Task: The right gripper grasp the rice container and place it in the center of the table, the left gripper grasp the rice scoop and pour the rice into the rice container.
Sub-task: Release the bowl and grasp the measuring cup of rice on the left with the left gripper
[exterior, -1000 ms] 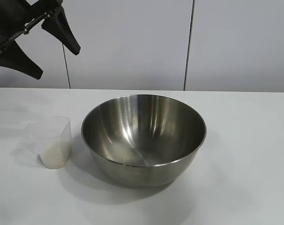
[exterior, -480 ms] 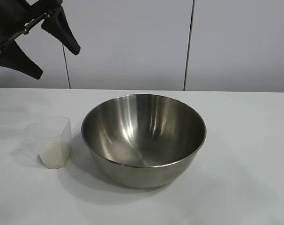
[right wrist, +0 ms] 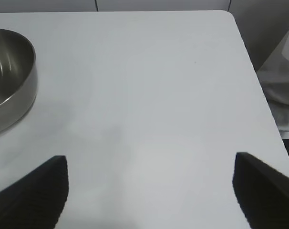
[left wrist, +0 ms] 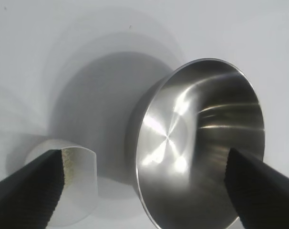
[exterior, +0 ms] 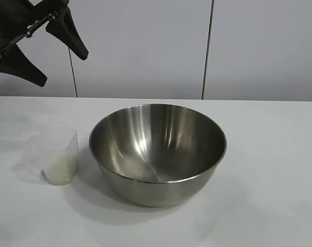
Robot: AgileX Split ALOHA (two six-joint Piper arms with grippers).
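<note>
The rice container (exterior: 157,152), a wide shiny steel bowl, stands upright and empty at the middle of the white table (exterior: 269,170). Close to its left stands the rice scoop (exterior: 55,154), a clear plastic cup holding a little white rice (exterior: 58,174). My left gripper (exterior: 63,68) hangs high above the table's back left, open and empty. From its wrist the scoop (left wrist: 80,186) and the container (left wrist: 201,143) both lie below the left gripper (left wrist: 144,157). My right gripper (right wrist: 150,160) is open over bare table, with the container (right wrist: 11,76) off to one side.
A light panelled wall with a dark vertical seam (exterior: 207,49) stands behind the table. The right wrist view shows the table's rounded corner (right wrist: 229,14) and side edge, with pale folded material (right wrist: 283,81) beyond it.
</note>
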